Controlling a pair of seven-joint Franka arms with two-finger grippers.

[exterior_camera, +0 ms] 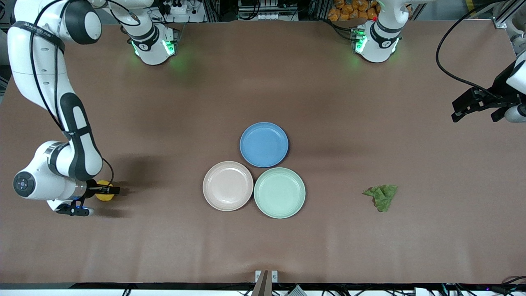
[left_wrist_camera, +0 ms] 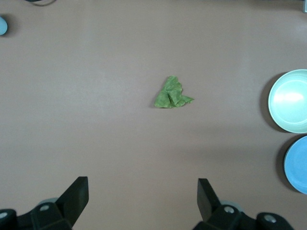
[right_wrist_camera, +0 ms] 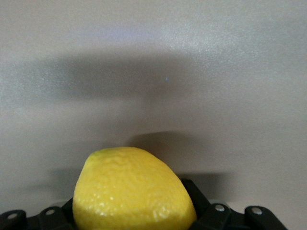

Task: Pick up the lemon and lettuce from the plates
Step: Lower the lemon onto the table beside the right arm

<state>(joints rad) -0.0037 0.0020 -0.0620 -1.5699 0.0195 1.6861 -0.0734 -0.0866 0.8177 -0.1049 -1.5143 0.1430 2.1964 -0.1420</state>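
Right gripper (exterior_camera: 107,190): jaws clamped on the lemon (exterior_camera: 104,191), low over the surface (exterior_camera: 263,238) toward the right arm's end. Left gripper (exterior_camera: 478,107): jaws wide apart, waiting at the left arm's edge. Lettuce (exterior_camera: 382,196): on bare surface, well apart from the plates. Beige-pink plate (exterior_camera: 227,186), mint plate (exterior_camera: 279,192) and blue plate (exterior_camera: 264,144): clustered mid-surface, rims touching, open room around.

Three plates (exterior_camera: 264,144) touching mid-table; lettuce (exterior_camera: 382,196) toward left arm's end, well apart.
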